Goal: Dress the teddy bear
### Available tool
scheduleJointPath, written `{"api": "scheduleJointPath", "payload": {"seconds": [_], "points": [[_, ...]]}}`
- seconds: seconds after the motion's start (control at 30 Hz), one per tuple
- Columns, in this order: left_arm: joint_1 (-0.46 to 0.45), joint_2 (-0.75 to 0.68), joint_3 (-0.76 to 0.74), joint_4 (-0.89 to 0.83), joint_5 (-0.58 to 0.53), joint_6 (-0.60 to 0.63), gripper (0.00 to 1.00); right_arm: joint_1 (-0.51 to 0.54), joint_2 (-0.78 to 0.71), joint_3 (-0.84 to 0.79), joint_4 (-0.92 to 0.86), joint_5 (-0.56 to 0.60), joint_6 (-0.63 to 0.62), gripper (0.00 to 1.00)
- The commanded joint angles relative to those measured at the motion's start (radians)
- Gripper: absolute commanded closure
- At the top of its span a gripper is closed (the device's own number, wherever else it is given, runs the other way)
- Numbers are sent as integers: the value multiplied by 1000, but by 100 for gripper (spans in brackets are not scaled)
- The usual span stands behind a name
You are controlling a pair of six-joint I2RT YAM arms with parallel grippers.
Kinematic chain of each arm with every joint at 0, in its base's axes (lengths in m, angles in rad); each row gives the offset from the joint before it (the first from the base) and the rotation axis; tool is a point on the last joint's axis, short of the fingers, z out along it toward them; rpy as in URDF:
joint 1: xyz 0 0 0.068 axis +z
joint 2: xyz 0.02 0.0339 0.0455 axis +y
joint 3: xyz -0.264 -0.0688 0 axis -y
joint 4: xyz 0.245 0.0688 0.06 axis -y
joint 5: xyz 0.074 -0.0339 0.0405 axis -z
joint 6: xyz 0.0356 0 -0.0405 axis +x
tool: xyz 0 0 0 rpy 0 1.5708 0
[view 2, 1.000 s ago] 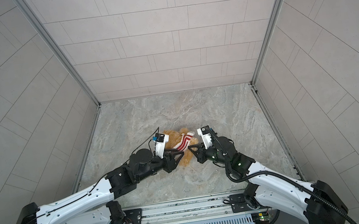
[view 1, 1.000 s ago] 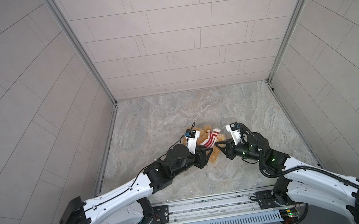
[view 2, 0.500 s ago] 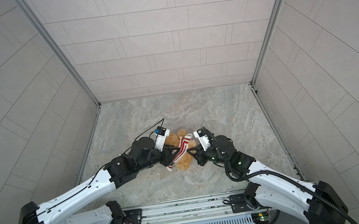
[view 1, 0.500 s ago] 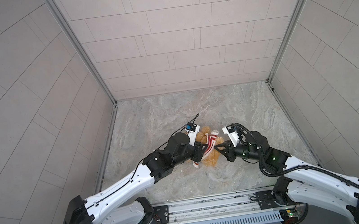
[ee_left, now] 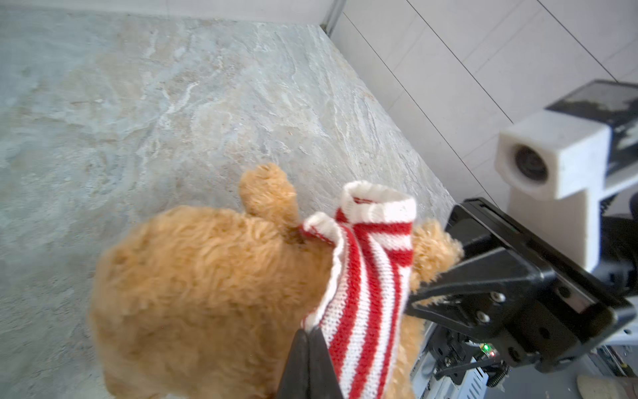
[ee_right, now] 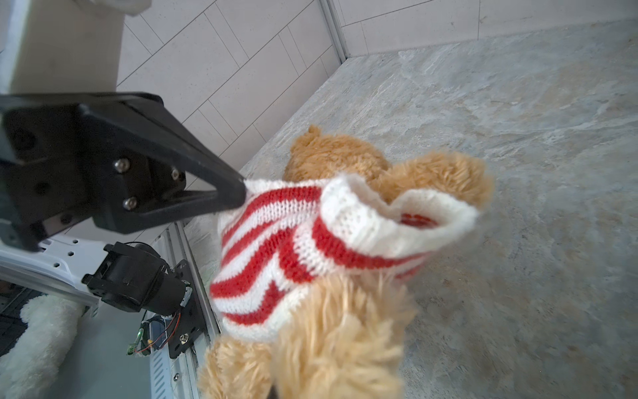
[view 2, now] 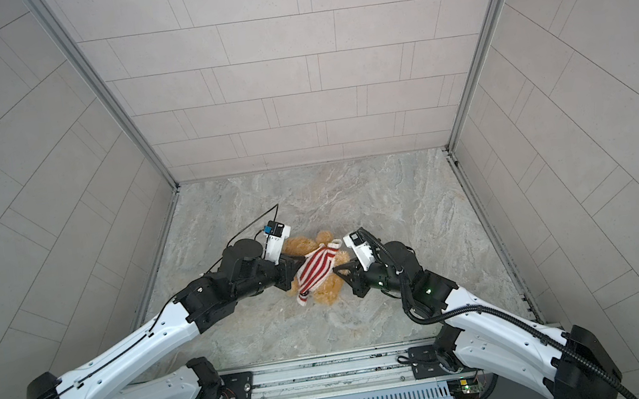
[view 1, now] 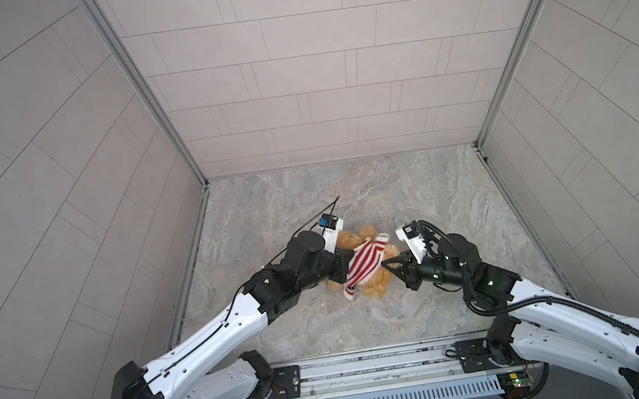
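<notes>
In both top views the teddy bear [view 1: 376, 286] lies on the marbled surface [view 1: 393, 199], near its front middle, between the two arms. A red-and-white striped sweater [view 1: 364, 264] is draped across its trunk, with golden head fur showing behind it and leg fur in front. The left end effector [view 1: 348, 266] meets the sweater's left edge. The right end effector [view 1: 387, 263] comes in from the opposite side, its fingers drawn to a point at the sweater's right edge. In the second top view the same layout shows: bear [view 2: 327, 290], sweater [view 2: 316, 270], and one arm on either side. In the left wrist view the left end effector's dark fingers [ee_left: 297, 362] are pressed fully together, with the sweater's white-edged hem pinched between their tips. The bear's fuzzy head fills the foreground, and a white ribbed opening of the sweater stands up beyond it. Across the sweater, the right end effector's fingers converge almost to closing, with tufts of bear fur between them. In the right wrist view the left end effector's closed tip bites the sweater's edge. The sweater wraps the bear's middle, and a plush limb lies against its white opening. I cannot tell whether any limb is through a sleeve. The right end effector's own fingertips are almost wholly buried in the fur nearest the camera.
</notes>
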Motion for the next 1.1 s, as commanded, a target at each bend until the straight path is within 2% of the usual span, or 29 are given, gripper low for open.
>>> {"api": "scheduleJointPath", "payload": {"seconds": [0.0, 0.33, 0.57, 0.73, 0.9, 1.0, 1.07], "points": [[64, -35, -44, 46, 13, -38, 100, 5, -34, 19, -30, 4, -31, 99], [193, -64, -151, 172, 41, -146, 100, 8, -69, 16, -74, 7, -59, 95], [197, -59, -165, 201, 78, -151, 100, 13, -74, 13, -63, 6, -63, 91], [199, -59, -179, 211, 77, -153, 100, 19, -71, 17, -57, 6, -65, 83], [197, -40, -183, 258, 146, -160, 100, 30, -70, 19, -42, 15, -60, 75], [194, -35, -190, 266, 165, -162, 100, 31, -60, 18, -32, 24, -57, 77], [194, -43, -198, 266, 161, -165, 100, 31, -60, 16, -27, 36, -52, 88]]}}
